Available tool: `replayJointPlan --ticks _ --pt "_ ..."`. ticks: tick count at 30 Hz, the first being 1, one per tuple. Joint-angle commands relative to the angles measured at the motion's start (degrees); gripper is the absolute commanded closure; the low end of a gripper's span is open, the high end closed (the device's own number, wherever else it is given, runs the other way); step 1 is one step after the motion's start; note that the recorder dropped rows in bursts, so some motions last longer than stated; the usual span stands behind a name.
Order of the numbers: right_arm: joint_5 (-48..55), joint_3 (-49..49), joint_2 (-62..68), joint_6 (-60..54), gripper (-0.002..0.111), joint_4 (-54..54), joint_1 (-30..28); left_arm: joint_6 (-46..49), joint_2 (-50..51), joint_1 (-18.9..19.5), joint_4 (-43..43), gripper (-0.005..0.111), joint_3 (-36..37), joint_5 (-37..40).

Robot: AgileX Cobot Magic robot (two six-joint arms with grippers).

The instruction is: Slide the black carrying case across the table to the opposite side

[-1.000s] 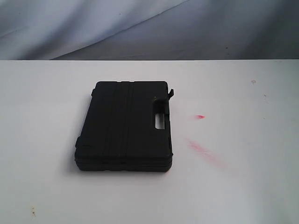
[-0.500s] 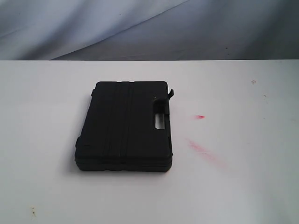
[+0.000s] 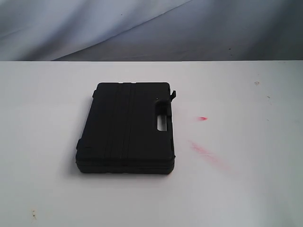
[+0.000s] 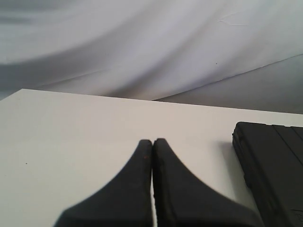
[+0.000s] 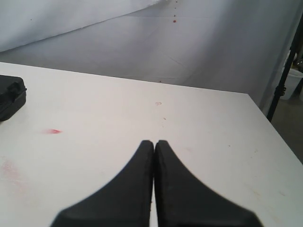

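The black case [image 3: 125,126] lies flat on the white table [image 3: 246,189], left of the middle in the exterior view, its handle slot on the right side. Neither arm shows in the exterior view. My left gripper [image 4: 152,140] is shut with nothing in it, above bare table, with a corner of the case [image 4: 272,165] off to one side and apart from it. My right gripper [image 5: 154,142] is also shut and empty, over bare table; one corner of the case [image 5: 10,97] shows far off at the frame's edge.
Red smudges [image 3: 206,152] mark the table right of the case, also seen as a red smear [image 5: 52,131] in the right wrist view. A grey-white cloth backdrop [image 3: 151,28] hangs behind the far edge. A dark stand [image 5: 284,75] rises beyond the table's side edge.
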Motion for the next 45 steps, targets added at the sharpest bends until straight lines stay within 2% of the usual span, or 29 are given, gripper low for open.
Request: replayJointPlan --ticks 1,22,24,27,30,45 --pt "-0.17 0.21 -0.16 -0.01 0.108 -0.01 -0.44 0.00 -0.29 0.17 -0.80 0.106 0.26 0.00" --pt "-0.29 0.21 -0.16 -0.02 0.108 -0.31 -0.44 0.00 -0.29 0.17 -0.80 0.106 0.26 0.00" --pt "-5.31 0.21 -0.16 -0.02 0.108 0.13 -0.44 0.00 -0.29 0.17 -0.80 0.106 0.26 0.00" --pt "-21.34 0.21 -0.16 0.21 0.108 7.50 -0.44 0.00 -0.29 0.17 -0.80 0.106 0.26 0.00" --pt "-32.74 0.21 -0.16 3.00 0.108 13.46 -0.44 0.00 -0.29 0.17 -0.80 0.106 0.26 0.00" --pt "-37.25 0.21 -0.16 5.86 0.108 13.46 -0.44 0.00 -0.29 0.17 -0.80 0.106 0.26 0.00"
